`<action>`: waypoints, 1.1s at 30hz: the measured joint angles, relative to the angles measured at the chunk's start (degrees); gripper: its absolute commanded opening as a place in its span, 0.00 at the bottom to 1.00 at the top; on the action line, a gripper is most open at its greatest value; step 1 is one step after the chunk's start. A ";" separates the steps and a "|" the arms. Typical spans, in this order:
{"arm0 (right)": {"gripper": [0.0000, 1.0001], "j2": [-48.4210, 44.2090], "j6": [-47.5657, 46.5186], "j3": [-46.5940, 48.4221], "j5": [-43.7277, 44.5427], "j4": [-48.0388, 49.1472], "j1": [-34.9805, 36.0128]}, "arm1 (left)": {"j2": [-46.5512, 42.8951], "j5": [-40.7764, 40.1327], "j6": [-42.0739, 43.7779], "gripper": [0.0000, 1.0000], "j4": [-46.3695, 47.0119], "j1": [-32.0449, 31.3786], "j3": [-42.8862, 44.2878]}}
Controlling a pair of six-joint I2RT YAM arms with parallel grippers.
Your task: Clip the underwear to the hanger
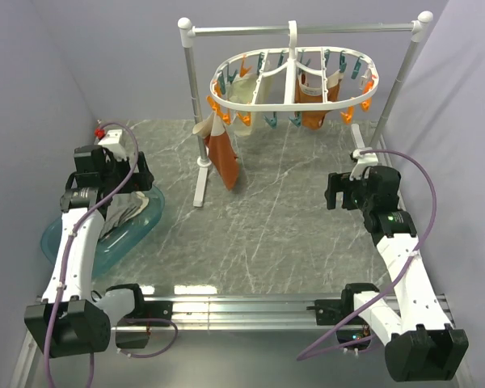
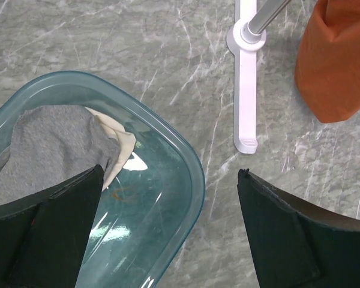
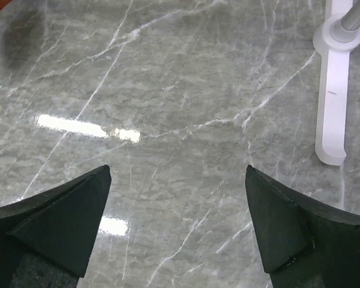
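Observation:
The underwear, cream-beige with a grey part, lies in a teal see-through tub; in the top view it shows in the tub at the left. My left gripper is open and empty, hovering over the tub's right rim, with the underwear by its left finger. The hanger, a white oval ring with orange and teal pegs, hangs from the rail at the back, with rust-orange and cream garments clipped on. My right gripper is open and empty above bare marble at the right.
The silver rail stand with white knobs spans the back; its white feet show in the left wrist view and in the right wrist view. A rust-orange garment hangs low by the left post. Walls close in on both sides.

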 measured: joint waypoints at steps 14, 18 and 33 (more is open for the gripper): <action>1.00 2.86 -2.23 1.31 -3.32 -2.40 0.00 | 20.76 4.90 10.54 0.86 -12.52 15.85 20.15; 1.00 3.80 -2.54 1.42 -4.07 -2.67 0.00 | 28.81 4.09 15.08 0.80 -16.09 18.84 22.12; 1.00 4.90 -2.97 2.14 -5.79 -3.43 0.00 | 37.18 -0.42 21.53 0.70 -11.21 20.17 10.49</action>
